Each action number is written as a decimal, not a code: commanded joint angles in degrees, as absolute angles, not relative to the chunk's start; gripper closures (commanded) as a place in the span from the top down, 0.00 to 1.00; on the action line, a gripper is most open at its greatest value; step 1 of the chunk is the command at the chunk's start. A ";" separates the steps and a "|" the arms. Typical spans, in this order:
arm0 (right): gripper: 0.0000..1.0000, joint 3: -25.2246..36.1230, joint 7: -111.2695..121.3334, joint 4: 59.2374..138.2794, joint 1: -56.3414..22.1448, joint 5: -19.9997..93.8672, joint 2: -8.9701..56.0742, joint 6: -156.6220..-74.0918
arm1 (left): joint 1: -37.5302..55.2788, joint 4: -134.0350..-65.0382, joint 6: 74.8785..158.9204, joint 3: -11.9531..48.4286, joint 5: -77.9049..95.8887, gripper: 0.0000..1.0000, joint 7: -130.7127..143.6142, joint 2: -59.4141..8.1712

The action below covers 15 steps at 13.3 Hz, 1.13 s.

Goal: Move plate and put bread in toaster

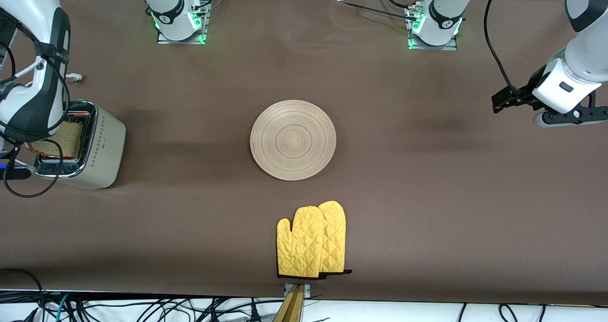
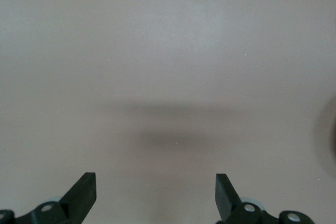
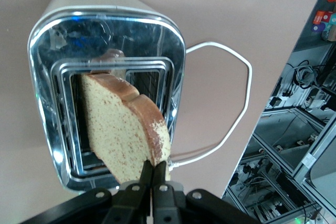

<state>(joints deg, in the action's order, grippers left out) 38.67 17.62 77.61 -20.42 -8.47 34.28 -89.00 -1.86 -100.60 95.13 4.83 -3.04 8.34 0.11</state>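
Bread: pinched at its edge by the right hand, tilted over the toaster's slots, lower part in the slot opening
Toaster: at the right arm's end of the tabletop
Plate: mid-tabletop, bare
Oven mitts: nearer the front camera than the plate
Left hand: spread apart, holding nothing, waiting over bare tabletop at its own end

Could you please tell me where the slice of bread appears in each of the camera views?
Front view: the bread is over the toaster, at the right arm's end of the table.
Left wrist view: not in it.
Right wrist view: clamped in the right end effector, over the slots.
Shared landmark: the toaster's chrome top.
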 commanded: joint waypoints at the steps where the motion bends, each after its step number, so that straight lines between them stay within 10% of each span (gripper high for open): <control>1: 0.00 38.41 17.32 77.43 -20.04 -6.51 35.06 -90.44 | -1.85 -99.67 94.04 5.01 -2.99 1.00 8.44 -0.26; 6: 0.09 37.62 12.66 77.43 -21.36 -5.10 35.51 -89.74 | -1.85 -99.58 94.04 5.01 -3.08 1.00 8.44 -0.35; 7: 0.68 37.44 12.66 77.52 -21.36 -4.23 35.51 -89.65 | -1.85 -99.58 94.04 5.01 -3.08 1.00 8.44 -0.26; 8: 1.00 37.44 12.92 77.52 -20.92 -2.83 35.51 -89.56 | -1.76 -99.58 94.04 5.01 -3.08 1.00 8.44 -0.26; 15: 1.00 37.79 13.54 75.41 -21.45 2.35 31.91 -89.56 | -2.02 -99.32 94.04 4.83 -2.99 1.00 8.44 -0.26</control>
